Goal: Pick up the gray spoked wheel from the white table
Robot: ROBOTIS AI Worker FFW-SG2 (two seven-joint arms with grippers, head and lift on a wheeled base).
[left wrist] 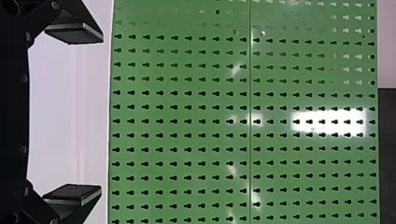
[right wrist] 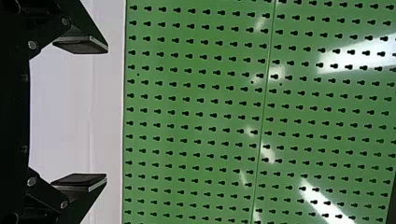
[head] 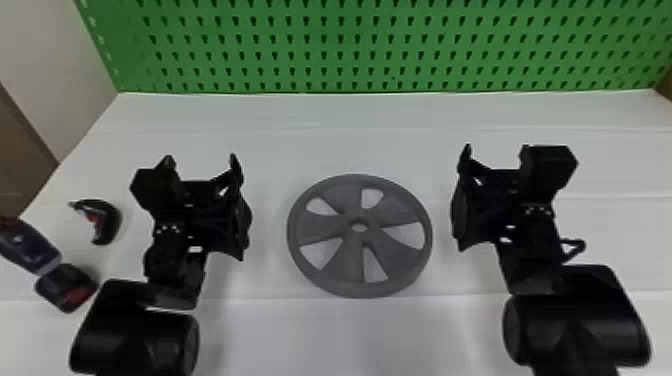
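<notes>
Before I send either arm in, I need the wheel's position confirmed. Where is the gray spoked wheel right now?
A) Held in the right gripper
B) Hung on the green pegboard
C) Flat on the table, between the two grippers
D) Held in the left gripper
C: the wheel lies flat on the white table, with the left gripper to one side and the right gripper to the other, neither touching it.

Lanes of open white table (head: 360, 332) separate the gray spoked wheel (head: 325, 227) from the left gripper (head: 201, 159) and right gripper (head: 496, 149); another runs behind it to the upright green pegboard (head: 350, 45). A dark curved object (head: 109, 220) obstructs the left gripper's outer side.
</notes>
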